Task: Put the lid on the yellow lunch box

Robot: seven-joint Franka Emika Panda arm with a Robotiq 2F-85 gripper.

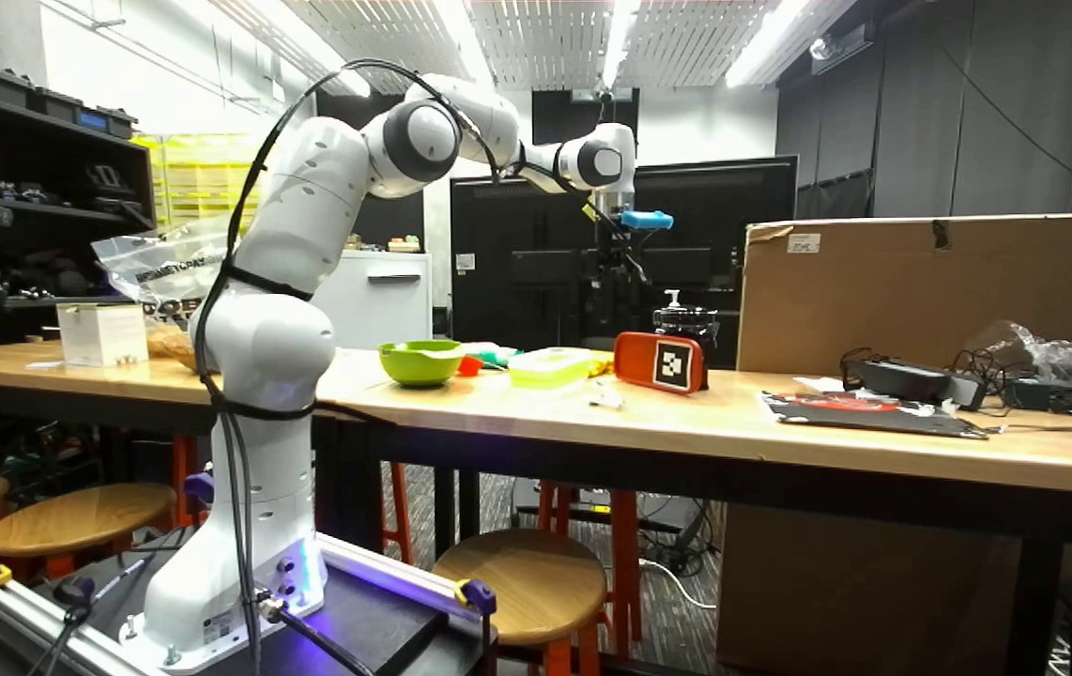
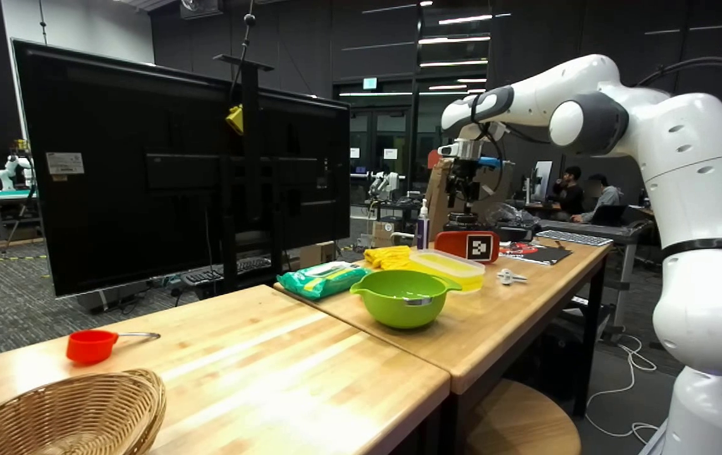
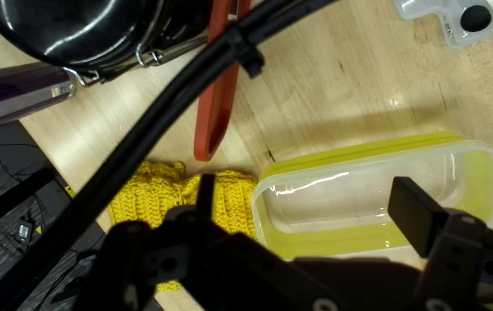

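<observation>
At the bottom of the wrist view the end effector (image 3: 304, 194), spread wide, holds nothing. Beyond, lower right, sits the uncovered yellow lunch box (image 3: 341, 203). The lid (image 3: 216, 116), upper centre, stands on edge, probably propped by the dark canister (image 3: 78, 30) for easy pinching. Bare worktop (image 3: 337, 86) gives room to the lid's right; its edge slants down at left.

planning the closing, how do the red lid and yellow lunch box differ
The red lid stands on edge; the yellow lunch box lies flat, open side up. The lid is red with a black-and-white patch; the lunch box is yellow and partly see-through. The lid is shallow, the lunch box deeper. Both have rounded corners and rest on the wooden table.
</observation>
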